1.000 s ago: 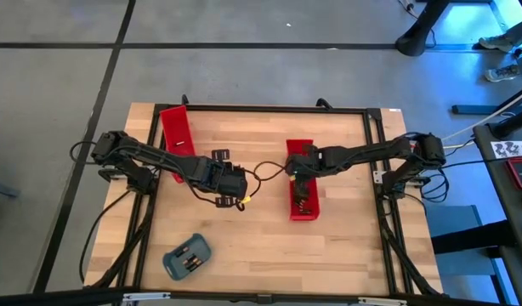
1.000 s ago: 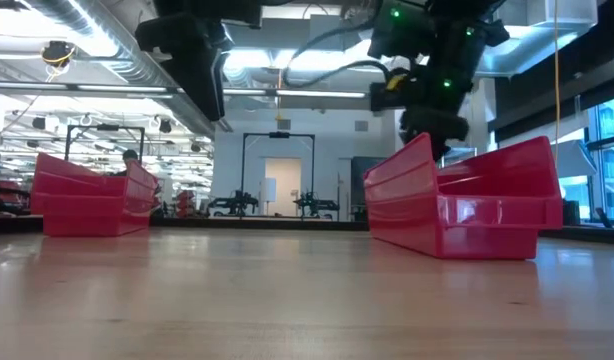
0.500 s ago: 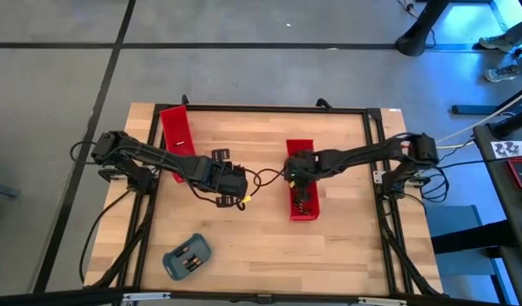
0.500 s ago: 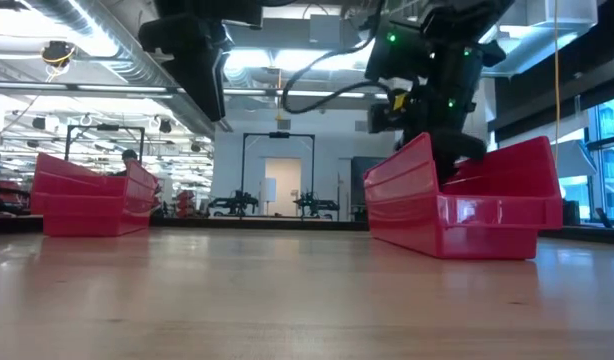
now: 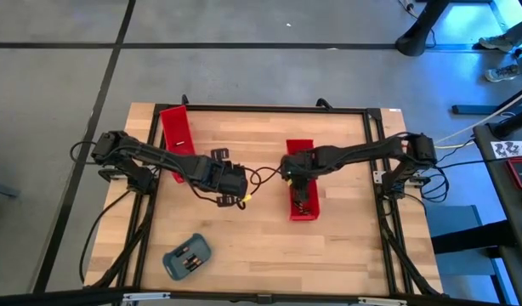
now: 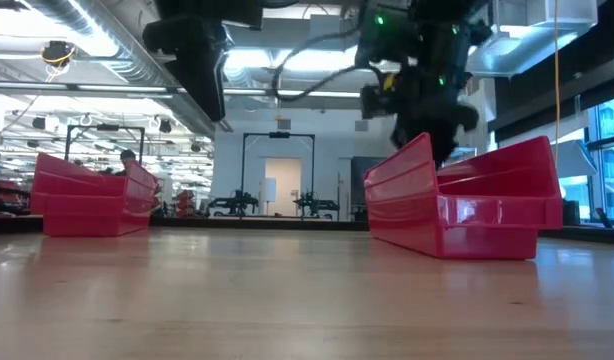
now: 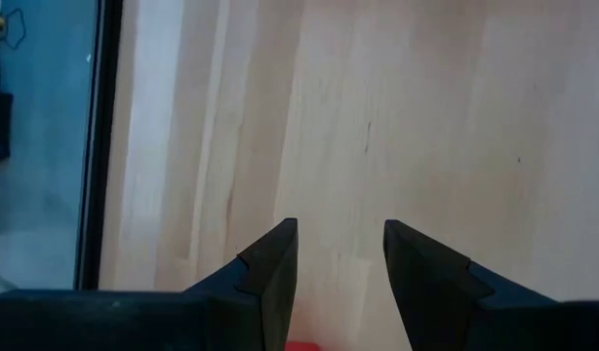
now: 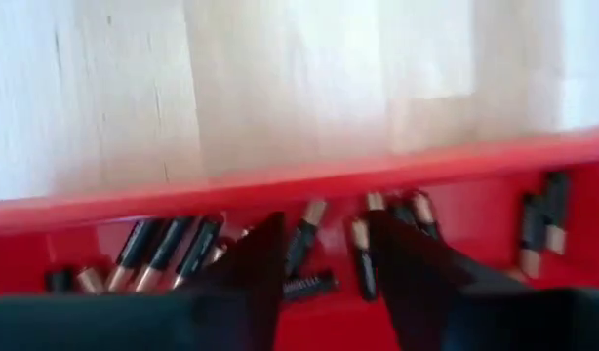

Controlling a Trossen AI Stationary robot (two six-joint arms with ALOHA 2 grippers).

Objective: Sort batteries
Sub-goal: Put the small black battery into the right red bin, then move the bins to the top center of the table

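Many small dark cylindrical batteries (image 8: 307,237) with coppery ends lie loose in the long red plastic tray (image 5: 302,183) right of centre on the pale wooden counter (image 5: 261,238). The right gripper (image 8: 324,255) hangs just above that tray, jaws apart and holding nothing. The left gripper (image 7: 339,255) hovers over bare wood mid-counter, jaws likewise apart (nothing between them). A second long red tray (image 5: 178,136) sits far left; a blue-grey rounded tray (image 5: 186,257) holding a few more cells lies near the front edge.

Bare wood between the two red bins (image 5: 301,181), blue-grey tray (image 5: 187,257) blocking the near-left corner
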